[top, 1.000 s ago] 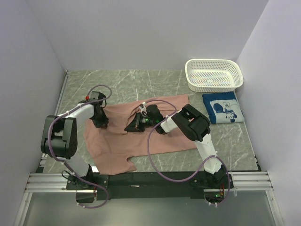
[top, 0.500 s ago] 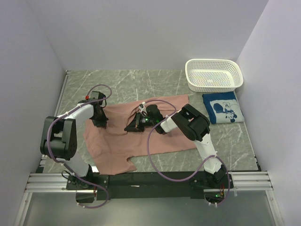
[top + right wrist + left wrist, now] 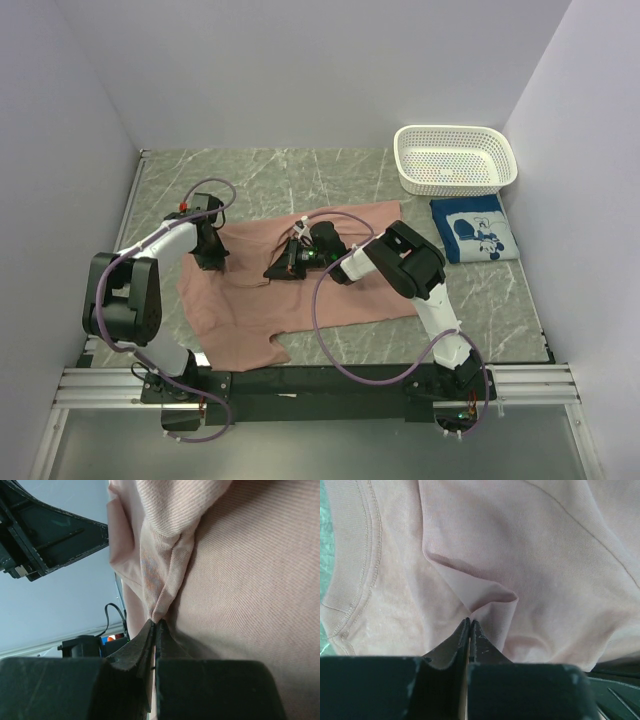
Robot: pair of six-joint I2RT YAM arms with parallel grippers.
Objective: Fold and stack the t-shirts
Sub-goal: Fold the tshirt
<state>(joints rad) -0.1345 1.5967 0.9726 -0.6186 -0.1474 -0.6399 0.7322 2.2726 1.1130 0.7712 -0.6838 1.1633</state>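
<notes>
The left pincer (image 3: 469, 624) and right pincer (image 3: 155, 625) each clenched a raised fold of the dusty-pink t-shirt (image 3: 330, 295) (spread rumpled on the marbled surface (image 3: 300, 170)).

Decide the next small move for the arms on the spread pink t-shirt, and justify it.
Probably raise both grippers slightly together. The left gripper and right gripper are each shut on a pinched ridge of the dusty-pink cloth t-shirt, which lies spread, unfolded, on the grey marbled table; lifting would free cloth for folding.
</notes>
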